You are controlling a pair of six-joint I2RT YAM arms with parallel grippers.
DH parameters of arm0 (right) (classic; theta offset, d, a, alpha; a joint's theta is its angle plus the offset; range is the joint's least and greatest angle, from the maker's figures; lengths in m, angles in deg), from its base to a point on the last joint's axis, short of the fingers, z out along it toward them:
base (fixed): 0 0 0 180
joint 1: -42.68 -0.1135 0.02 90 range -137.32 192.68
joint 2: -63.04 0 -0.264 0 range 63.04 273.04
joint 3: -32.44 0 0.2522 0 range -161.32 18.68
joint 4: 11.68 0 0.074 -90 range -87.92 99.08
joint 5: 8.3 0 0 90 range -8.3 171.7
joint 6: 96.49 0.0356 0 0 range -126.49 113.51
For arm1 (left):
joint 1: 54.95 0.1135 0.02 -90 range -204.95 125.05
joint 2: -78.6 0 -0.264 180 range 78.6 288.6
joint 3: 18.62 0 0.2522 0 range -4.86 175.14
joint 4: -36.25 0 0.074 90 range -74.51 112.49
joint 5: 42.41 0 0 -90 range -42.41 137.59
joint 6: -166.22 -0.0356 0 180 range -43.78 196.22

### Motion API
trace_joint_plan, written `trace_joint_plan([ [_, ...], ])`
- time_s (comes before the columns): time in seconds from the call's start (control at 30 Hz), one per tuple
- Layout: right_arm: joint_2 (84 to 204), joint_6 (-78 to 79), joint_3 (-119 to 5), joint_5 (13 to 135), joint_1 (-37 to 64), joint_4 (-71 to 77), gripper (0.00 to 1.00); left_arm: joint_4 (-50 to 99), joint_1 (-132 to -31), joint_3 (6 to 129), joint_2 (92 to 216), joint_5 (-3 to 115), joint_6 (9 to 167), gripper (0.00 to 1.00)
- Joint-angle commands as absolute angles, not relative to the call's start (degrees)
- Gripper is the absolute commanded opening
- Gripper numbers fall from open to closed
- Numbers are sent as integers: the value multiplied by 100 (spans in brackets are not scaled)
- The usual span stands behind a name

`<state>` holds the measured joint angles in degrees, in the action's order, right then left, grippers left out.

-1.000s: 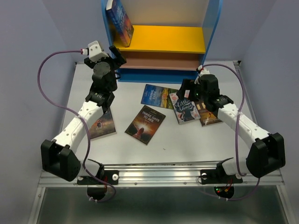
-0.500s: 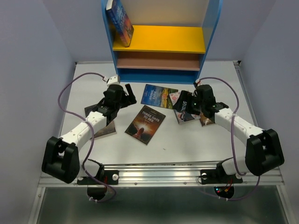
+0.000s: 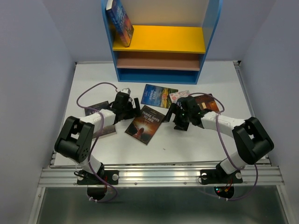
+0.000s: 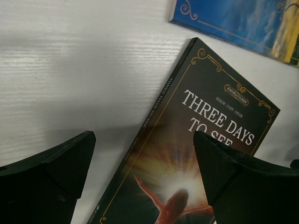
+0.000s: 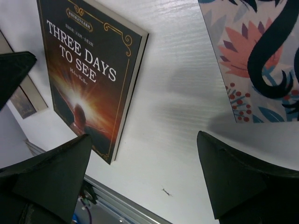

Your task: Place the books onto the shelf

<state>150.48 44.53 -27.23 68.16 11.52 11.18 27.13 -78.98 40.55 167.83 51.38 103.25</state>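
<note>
Books: most lie flat mid-table; one blue book (image 3: pixel 120 19) stands at the shelf's (image 3: pixel 159 45) upper left corner.
Left gripper (image 3: pixel 132 108): open, empty, over the spine edge of Three Days to See (image 3: pixel 145 124).
Right gripper (image 3: pixel 174 116): open, empty, beside its right edge.
Grip: probably best to slide one finger under the spine before closing.

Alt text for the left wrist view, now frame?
A dark paperback, Three Days to See, lies flat on the white table, showing between the two black fingers of the open left gripper. The corner of a blue-covered book sits at top right.
</note>
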Motion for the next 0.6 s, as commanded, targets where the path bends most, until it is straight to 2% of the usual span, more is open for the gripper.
trace_joint_plan([
  [0.0,15312,5055,-2685,6799,1008,542,100,2846,-7920,3962,16930,5067,10233,98],
  [0.23,15831,5301,-2922,6633,831,296,100,2846,-7929,3769,17097,5356,10303,80],
  [0.27,15936,5362,-2948,6580,831,278,100,2855,-7929,3647,17106,5435,10347,75],
  [0.33,16033,5433,-2975,6545,779,278,100,2855,-7947,3549,17124,5540,10408,74],
  [0.4,16138,5512,-3010,6509,779,104,100,2873,-8017,3391,17133,5664,10531,67],
  [0.53,16270,5539,-3142,6483,779,58,100,2916,-8245,3083,17133,6058,10777,60],
  [0.57,16288,5538,-3186,6448,779,58,100,2934,-8315,3039,17107,6138,10856,52],
])
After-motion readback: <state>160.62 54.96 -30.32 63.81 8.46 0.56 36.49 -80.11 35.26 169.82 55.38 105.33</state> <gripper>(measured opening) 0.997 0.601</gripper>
